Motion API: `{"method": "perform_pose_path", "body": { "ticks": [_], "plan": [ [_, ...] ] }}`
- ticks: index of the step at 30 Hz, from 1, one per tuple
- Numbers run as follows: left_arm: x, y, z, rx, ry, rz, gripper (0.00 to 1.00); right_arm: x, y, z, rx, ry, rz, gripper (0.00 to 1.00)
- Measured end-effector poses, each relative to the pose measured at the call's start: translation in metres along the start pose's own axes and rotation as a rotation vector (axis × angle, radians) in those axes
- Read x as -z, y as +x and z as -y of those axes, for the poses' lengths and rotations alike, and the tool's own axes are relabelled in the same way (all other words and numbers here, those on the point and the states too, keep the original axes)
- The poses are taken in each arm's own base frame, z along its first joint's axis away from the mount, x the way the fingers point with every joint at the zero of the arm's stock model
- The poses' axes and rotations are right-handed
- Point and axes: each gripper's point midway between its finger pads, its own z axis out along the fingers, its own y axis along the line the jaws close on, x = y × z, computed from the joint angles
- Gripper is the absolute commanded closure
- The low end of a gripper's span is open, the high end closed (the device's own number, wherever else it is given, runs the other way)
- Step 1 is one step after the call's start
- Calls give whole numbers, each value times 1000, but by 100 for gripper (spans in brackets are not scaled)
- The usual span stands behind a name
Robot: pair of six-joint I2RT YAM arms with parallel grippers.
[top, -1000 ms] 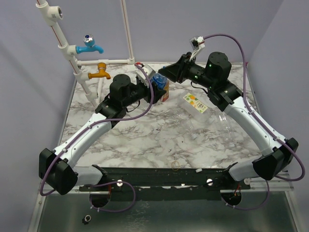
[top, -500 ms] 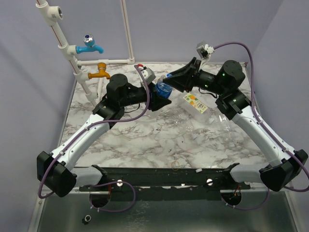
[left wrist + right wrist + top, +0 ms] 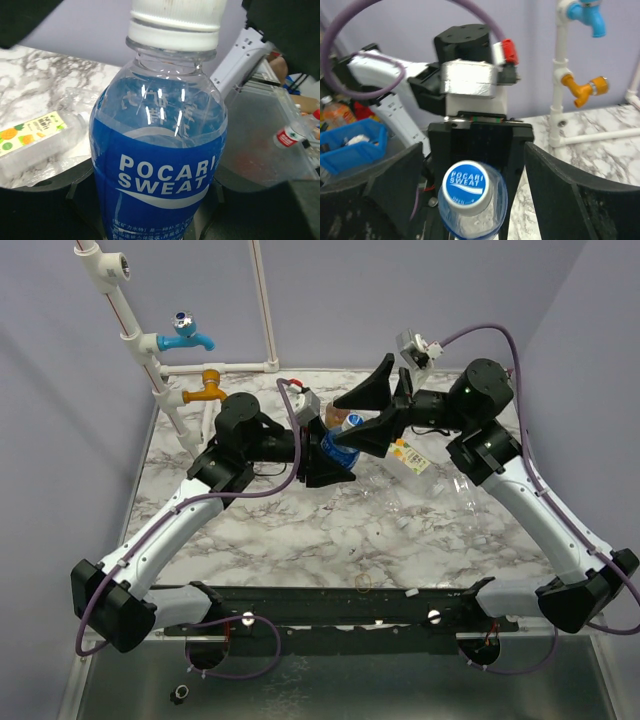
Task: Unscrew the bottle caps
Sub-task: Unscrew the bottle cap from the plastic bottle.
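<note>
- A clear plastic bottle with a glossy blue printed label [image 3: 157,165] is clamped around its lower body by the left gripper [image 3: 328,453], over the far middle of the table. Its rounded, see-through shoulder catches the light.
- A round screw cap [image 3: 465,186], white and ribbed at the side with a blue-and-white printed top, sits on the bottle's neck and faces the right wrist camera.
- The right gripper [image 3: 342,423] has its black wedge-shaped fingers [image 3: 385,200] spread wide. One stands on each side of the cap, with a clear gap on both sides.
- The table [image 3: 260,510] is a flat slab with a grey-veined white marble pattern.
- A squarish clear bottle with a yellow-green label [image 3: 408,454] lies on its side just right of the held bottle, under the right gripper.
- More crumpled clear bottles [image 3: 468,490] lie near it, toward the right edge.
- At the far-left corner a white plastic pipe stand carries a blue tap [image 3: 186,335] and an orange tap [image 3: 208,390], well apart from both grippers.
- The near-left stretch of marble is open ground beside the left arm.
</note>
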Motion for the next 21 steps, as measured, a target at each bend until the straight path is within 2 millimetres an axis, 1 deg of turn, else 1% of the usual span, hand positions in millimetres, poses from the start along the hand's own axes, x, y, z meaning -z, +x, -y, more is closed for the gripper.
{"method": "perform_pose_path", "body": {
  "ticks": [2, 5, 10, 12, 14, 20, 21],
  "plan": [
    [0, 1, -7, -8, -35, 1, 91, -4, -1, 12, -18, 82, 1, 10],
    [0, 0, -22, -39, -117, 12, 91, -1, 0, 39, -49, 237, 17, 10],
    [6, -4, -58, -99, -306, 30, 91, 10, -2, 72, -114, 447, 63, 24],
    [10, -5, -70, -120, -369, 31, 91, 13, -2, 80, -142, 498, 79, 27],
    [13, -4, -81, -133, -423, 30, 91, 14, -2, 86, -164, 531, 92, 28],
    [20, 4, -101, -139, -523, 13, 92, 9, 9, 99, -220, 566, 91, 32],
    [21, 5, -102, -138, -531, 10, 92, 7, 11, 101, -228, 567, 87, 34]
  ]
}}
